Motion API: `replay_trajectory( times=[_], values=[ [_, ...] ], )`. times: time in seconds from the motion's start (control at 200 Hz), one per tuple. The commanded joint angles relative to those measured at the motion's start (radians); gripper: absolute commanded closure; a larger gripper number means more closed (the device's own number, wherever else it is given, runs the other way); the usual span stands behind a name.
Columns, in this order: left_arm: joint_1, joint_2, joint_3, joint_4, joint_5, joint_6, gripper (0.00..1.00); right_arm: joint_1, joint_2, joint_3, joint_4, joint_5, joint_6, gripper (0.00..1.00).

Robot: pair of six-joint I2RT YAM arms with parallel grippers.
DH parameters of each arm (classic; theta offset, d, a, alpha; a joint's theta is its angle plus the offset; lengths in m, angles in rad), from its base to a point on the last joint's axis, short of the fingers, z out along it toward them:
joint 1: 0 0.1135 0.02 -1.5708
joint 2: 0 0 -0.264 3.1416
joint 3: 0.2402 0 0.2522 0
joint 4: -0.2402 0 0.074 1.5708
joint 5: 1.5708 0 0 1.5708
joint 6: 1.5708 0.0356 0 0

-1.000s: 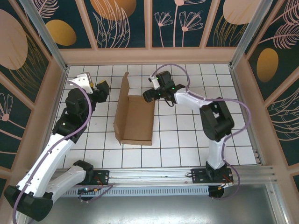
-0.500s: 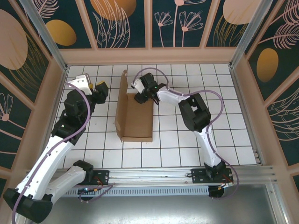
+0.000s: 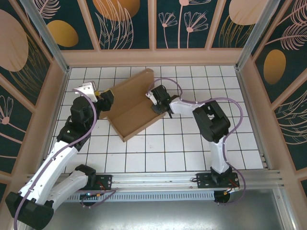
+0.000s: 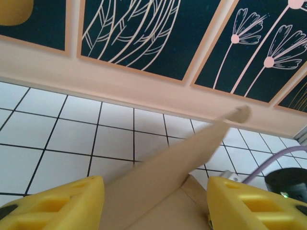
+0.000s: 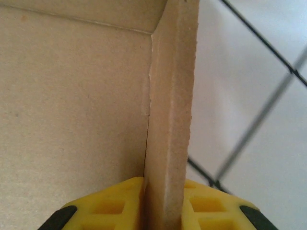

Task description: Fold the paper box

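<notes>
— Right gripper first: how does it stand?

— Narrow, clamped on the paper box. Its yellow fingers press both faces of a thin upright flap, whose cut edge is pale and slightly rough.

— And the left gripper?

— Wide. Its chunky yellow moulded fingers sit far apart, with a slanted cardboard panel rising between them. Whether either finger touches the board, I cannot tell.

— What is the board like?

— Plain brown, matte, unmarked, with a faint fibrous grain. Creases run straight where panels meet, and one rounded tab tip shows at the far end of the slanted panel in the left wrist view.

— Where does the paper box lie?

— Toward the far middle of the worktop, turned at an angle between the left gripper and right gripper. One broad panel rests flat on the tiles; a long panel stands up along its far-left side.

— Surroundings?

— Glossy white square tiles with dark grid lines, then a pale peach ledge, then dark teal wall panels drawn with pink flowers and leaves.
</notes>
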Motion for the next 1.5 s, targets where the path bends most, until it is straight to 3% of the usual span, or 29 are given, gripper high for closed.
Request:
replay_trajectory(
  times=[0.0, 0.105, 0.25, 0.39, 0.621, 0.831, 1.101, 1.301, 1.406, 1.496],
  values=[
    [-0.001, -0.018, -0.028, 0.069, 0.021, -0.022, 0.42, 0.029, -0.084, -0.089, -0.007, 0.236, 0.037, 0.79],
    [-0.001, -0.018, -0.035, 0.072, 0.022, -0.024, 0.42, 0.041, -0.109, -0.126, -0.049, 0.332, 0.066, 0.80],
    [-0.001, -0.023, -0.038, 0.068, 0.017, -0.015, 0.42, 0.051, -0.125, -0.164, -0.100, 0.367, 0.125, 0.79],
    [-0.001, -0.035, -0.051, 0.076, 0.029, -0.012, 0.40, 0.038, -0.219, -0.229, -0.035, 0.180, 0.152, 0.55],
    [-0.001, -0.065, -0.092, 0.132, 0.133, -0.020, 0.37, -0.107, -0.346, -0.252, 0.044, -0.236, 0.259, 0.39],
    [-0.001, -0.061, -0.098, 0.136, 0.152, -0.006, 0.37, -0.120, -0.236, -0.142, -0.056, -0.219, 0.220, 0.39],
    [-0.001, -0.079, -0.104, 0.137, 0.130, 0.002, 0.39, -0.087, -0.161, -0.140, -0.037, -0.115, 0.233, 0.51],
    [0.000, -0.088, -0.106, 0.132, 0.115, -0.004, 0.40, -0.039, -0.098, -0.099, -0.053, 0.015, 0.213, 0.76],
    [-0.001, -0.092, -0.107, 0.129, 0.103, -0.003, 0.40, -0.018, -0.093, -0.093, -0.059, 0.110, 0.198, 1.00],
    [-0.001, -0.097, -0.106, 0.128, 0.096, -0.002, 0.40, -0.007, -0.097, -0.091, -0.071, 0.179, 0.188, 1.00]
  ],
)
